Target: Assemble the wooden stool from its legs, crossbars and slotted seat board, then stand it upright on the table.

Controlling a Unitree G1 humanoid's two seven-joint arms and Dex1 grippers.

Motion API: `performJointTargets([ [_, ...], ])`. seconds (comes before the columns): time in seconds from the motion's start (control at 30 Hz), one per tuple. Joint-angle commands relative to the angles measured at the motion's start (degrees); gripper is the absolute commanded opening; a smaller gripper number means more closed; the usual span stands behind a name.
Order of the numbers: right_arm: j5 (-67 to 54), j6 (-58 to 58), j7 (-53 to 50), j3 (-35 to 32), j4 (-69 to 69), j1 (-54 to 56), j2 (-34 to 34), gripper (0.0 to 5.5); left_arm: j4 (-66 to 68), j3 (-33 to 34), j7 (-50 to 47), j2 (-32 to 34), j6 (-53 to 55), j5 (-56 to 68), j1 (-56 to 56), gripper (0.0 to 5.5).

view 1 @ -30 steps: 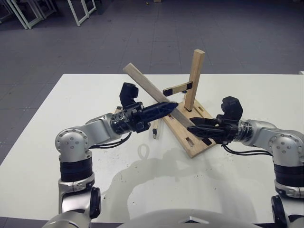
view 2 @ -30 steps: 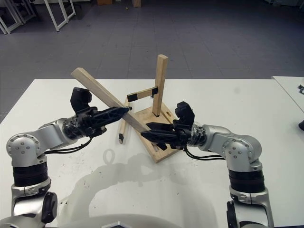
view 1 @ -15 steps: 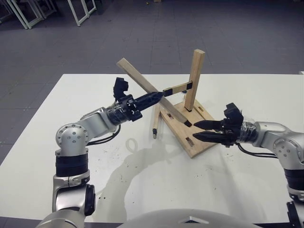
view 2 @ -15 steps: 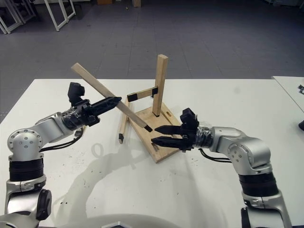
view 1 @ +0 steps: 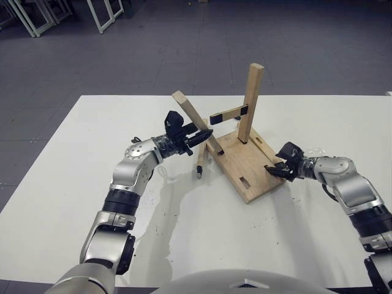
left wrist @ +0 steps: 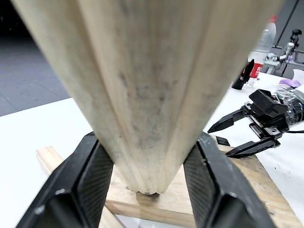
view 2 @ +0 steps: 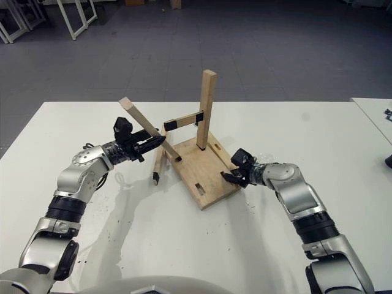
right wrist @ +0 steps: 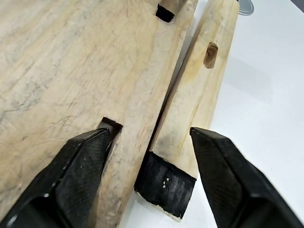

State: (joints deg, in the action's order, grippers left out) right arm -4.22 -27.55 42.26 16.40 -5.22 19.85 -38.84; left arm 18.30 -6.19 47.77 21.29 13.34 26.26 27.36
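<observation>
The slotted seat board (view 1: 244, 164) lies flat on the white table. One leg (view 1: 251, 98) stands upright in its far corner, with a crossbar (view 1: 227, 114) sticking out sideways. My left gripper (view 1: 205, 133) is shut on a second leg (view 1: 193, 117), which slants with its lower end at the board's left corner (left wrist: 145, 194). A third leg (view 1: 200, 163) lies on the table left of the board. My right gripper (right wrist: 151, 133) is open at the board's right edge, straddling that edge and a black-capped leg (right wrist: 199, 90) lying beside it.
The table (view 1: 73, 184) has bare white surface to the left, in front and to the right of the board. A bottle (left wrist: 262, 45) and small items stand far off at the right side.
My left gripper lowered the slanted leg and turned it steeper, its lower end now at the board's left corner. My right gripper drew back from that leg to the board's right edge.
</observation>
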Motion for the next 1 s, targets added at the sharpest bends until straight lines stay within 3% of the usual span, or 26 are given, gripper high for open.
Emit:
performJointTargets([
  [0.03,3.8,1.5,0.5,2.8,-3.8,1.1,1.5,3.14,4.6,-2.1,4.0,0.8,0.3,-4.0,1.1,2.05],
  [0.2,9.2,1.3,6.0,7.5,-6.6,2.5,-1.8,3.14,9.8,-6.7,10.7,5.4,12.9,-6.9,4.0,2.05],
  [0.33,10.5,1.3,9.6,8.8,-7.5,1.3,-4.0,3.14,9.5,-6.2,10.3,7.4,21.7,-5.8,4.0,2.04],
  [0.67,7.9,-4.9,11.0,5.5,2.9,-6.3,-6.1,3.14,-13.3,0.3,-3.0,7.7,34.7,-0.9,-5.8,2.04],
  [0.8,6.9,-7.7,10.8,4.3,8.0,-7.9,-6.7,3.14,-19.5,-0.5,-7.8,8.7,41.0,-0.5,-9.4,2.04],
  [1.0,5.2,-11.9,9.6,1.9,14.7,-9.1,-5.8,3.14,-26.9,-6.7,-15.4,9.8,45.8,-3.3,-14.1,2.04],
])
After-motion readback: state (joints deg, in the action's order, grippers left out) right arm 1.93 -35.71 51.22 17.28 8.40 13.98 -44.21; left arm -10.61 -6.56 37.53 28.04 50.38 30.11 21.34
